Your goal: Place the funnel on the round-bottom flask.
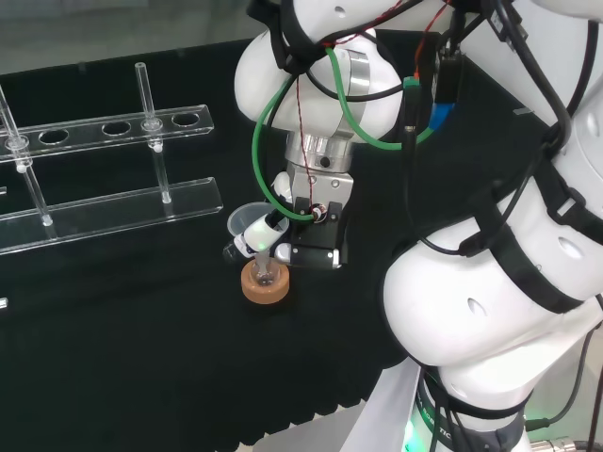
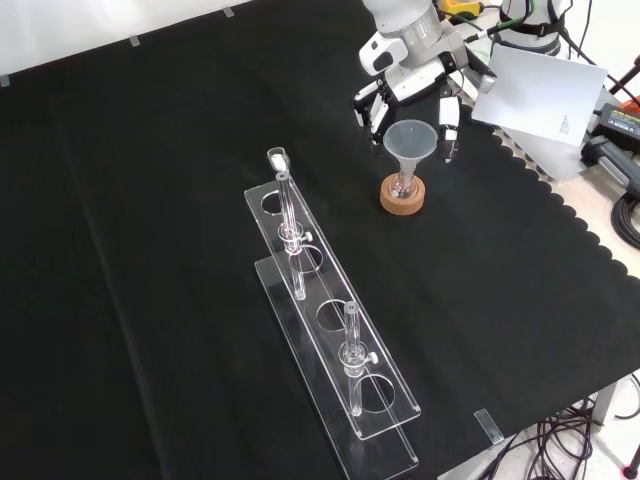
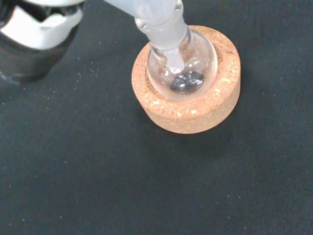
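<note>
Front view shows the funnel [image 2: 410, 140] upright with its stem down in the flask [image 2: 403, 186] on the cork ring [image 2: 402, 199]. Robot hand [image 2: 415, 88] stands just behind it, fingers around the cone, seemingly grasping it. Rack [image 2: 330, 340] with 2 tubes is well apart.

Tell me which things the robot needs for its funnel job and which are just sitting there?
Needed for the job:
- funnel, stem down in the flask's neck
- round-bottom flask
- cork ring under the flask
- hand, fingers around the funnel

Just sitting there:
- clear rack with glass tubes
- white paper at the cloth's edge
</note>
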Motion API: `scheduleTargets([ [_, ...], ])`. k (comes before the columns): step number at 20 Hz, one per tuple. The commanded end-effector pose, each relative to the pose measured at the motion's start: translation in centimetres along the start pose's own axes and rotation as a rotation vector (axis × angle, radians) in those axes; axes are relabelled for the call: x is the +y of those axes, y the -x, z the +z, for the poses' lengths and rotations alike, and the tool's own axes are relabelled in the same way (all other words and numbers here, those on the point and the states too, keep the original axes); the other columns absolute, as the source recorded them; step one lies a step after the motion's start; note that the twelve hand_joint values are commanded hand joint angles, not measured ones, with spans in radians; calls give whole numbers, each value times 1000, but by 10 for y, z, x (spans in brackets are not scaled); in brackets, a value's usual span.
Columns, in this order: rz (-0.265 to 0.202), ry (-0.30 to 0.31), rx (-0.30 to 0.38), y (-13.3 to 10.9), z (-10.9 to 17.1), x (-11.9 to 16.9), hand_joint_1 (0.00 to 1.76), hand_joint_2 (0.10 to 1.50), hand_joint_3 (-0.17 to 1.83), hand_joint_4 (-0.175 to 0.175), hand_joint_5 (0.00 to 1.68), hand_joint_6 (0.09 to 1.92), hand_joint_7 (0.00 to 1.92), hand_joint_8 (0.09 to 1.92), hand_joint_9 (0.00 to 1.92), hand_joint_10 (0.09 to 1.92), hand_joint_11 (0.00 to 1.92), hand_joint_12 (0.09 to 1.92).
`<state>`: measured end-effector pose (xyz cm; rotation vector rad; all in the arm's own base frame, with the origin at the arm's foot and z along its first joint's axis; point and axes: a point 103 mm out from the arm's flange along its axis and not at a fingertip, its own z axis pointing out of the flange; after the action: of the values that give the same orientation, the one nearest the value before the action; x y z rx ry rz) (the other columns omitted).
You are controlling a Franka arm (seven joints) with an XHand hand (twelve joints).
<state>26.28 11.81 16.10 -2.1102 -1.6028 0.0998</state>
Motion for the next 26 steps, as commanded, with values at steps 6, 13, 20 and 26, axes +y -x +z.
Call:
scheduleTargets([
  [6, 10, -10, 0, -1, -10, -9, 811, 538, 744, 119, 794, 589, 986, 575, 658, 359, 0, 1065],
  [13, 5, -7, 8, 0, -12, -12, 683, 549, 607, 49, 602, 219, 714, 417, 398, 566, 0, 801],
  [20, 4, 6, 24, 0, -8, -12, 678, 563, 565, 44, 609, 140, 687, 399, 360, 605, 0, 773],
  [26, 14, -4, 6, 1, 5, -9, 639, 571, 488, 30, 607, 93, 702, 407, 346, 623, 0, 760],
])
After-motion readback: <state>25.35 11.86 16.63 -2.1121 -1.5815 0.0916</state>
